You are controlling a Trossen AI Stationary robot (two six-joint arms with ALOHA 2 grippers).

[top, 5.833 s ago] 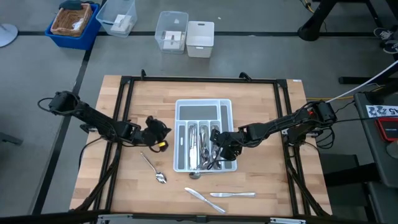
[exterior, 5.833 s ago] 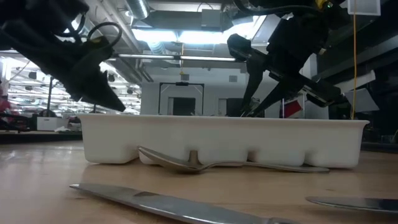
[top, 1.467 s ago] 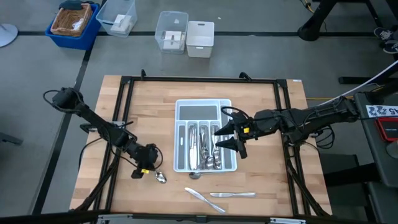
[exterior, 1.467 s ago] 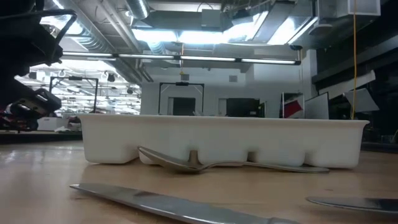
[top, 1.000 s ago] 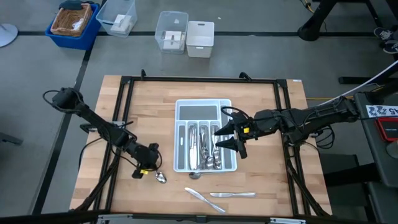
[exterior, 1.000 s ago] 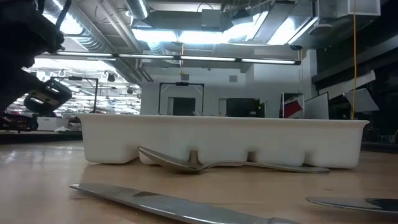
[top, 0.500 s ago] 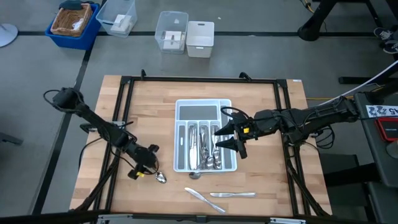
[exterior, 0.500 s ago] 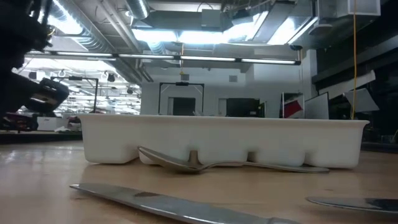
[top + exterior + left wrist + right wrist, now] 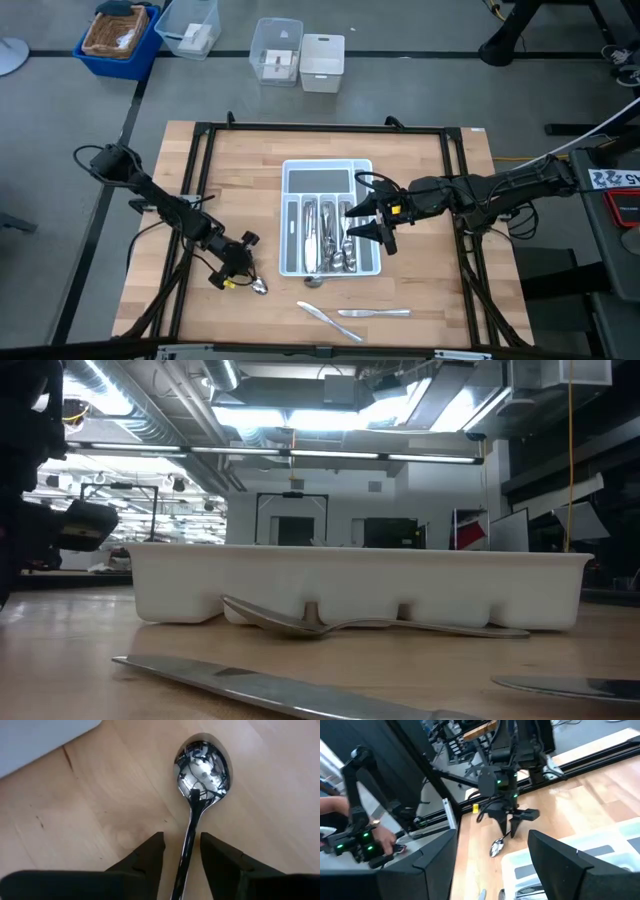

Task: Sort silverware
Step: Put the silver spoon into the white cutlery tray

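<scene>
**Left gripper straddles a spoon on the bare wood**

From above: a pale wooden table [image 9: 440, 260] framed by black rails, grey floor all around. The white tray [image 9: 328, 217] sits mid-table with silverware in its slots. The left gripper [image 9: 233, 268] is low over the wood, left of the tray, at the handle end of a loose spoon [image 9: 257, 286]. The right gripper [image 9: 366, 222] hovers at the tray's right edge, fingers spread wide, nothing between them. Two knives [image 9: 350, 316] lie near the front edge, another spoon [image 9: 313, 281] just at the tray's front wall. Beyond the table, a blue bin [image 9: 118, 37] and clear containers [image 9: 276, 50] stand on the floor.

Table height: the tray's white wall [image 9: 350, 585] fills the middle, a spoon [image 9: 330, 622] lying against it, a knife blade [image 9: 270, 690] in front. Behind, ceiling lights and a long workshop hall.

Left wrist: the two dark fingers [image 9: 147, 857] stand slightly apart on either side of the spoon's handle [image 9: 189, 845], not pinching it; the bowl rests on the wood grain.

Right wrist: wide-set fingers [image 9: 555, 865] frame the left arm standing over that spoon [image 9: 498, 847]; a person's hand [image 9: 382, 839] shows off the table.
</scene>
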